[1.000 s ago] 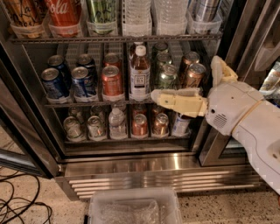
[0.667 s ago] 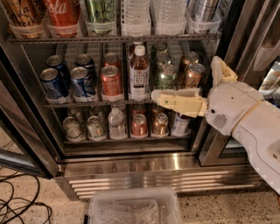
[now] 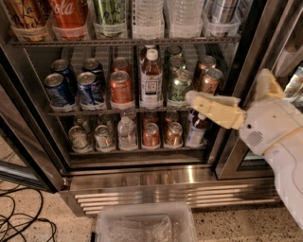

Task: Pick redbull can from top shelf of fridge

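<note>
The fridge [image 3: 156,176] stands open in front of me. The top shelf [image 3: 123,42] is a grey wire rack with clear trays holding cans and bottles. The redbull can [image 3: 221,9], slim and silver, stands in the rightmost tray; its top is cut off by the frame edge. My gripper [image 3: 191,98] is cream-coloured and reaches in from the right at the height of the middle rack, in front of a copper can [image 3: 210,80] and a green can [image 3: 180,85]. It is well below the redbull can and holds nothing that I can see.
The middle rack holds dark-blue soda cans [image 3: 57,90], a red can [image 3: 120,87] and a tea bottle [image 3: 151,80]. The lower rack holds more cans and bottles. A clear plastic bin [image 3: 147,222] sits on the floor in front of the grille. Cables [image 3: 19,222] lie at the left.
My gripper and arm have moved to the right, away from the tea bottle toward the fridge's right side. The cans and bottles have not moved.
</note>
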